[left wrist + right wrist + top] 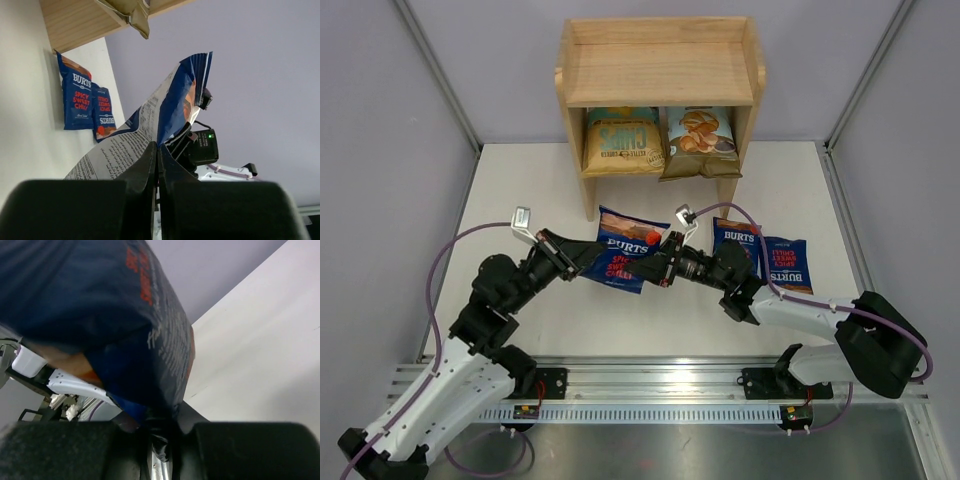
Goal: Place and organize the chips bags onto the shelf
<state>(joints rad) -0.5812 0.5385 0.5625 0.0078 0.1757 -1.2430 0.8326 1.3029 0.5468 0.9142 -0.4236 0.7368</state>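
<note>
A dark-blue Burts bag (623, 250) hangs between both grippers, above the table in front of the wooden shelf (660, 70). My left gripper (588, 252) is shut on its left edge; the left wrist view shows the bag (165, 110) pinched in the jaws. My right gripper (658, 268) is shut on its right edge; the bag (120, 320) fills the right wrist view. Two more Burts bags (775, 255) lie flat on the table at the right. The yellow bag (620, 140) and the Cassava Chips bag (700, 140) stand on the shelf's lower tier.
The shelf's top tier (660, 75) holds nothing. The white table (520, 200) is walled by grey panels on the left, right and back. A metal rail (650, 390) runs along the near edge.
</note>
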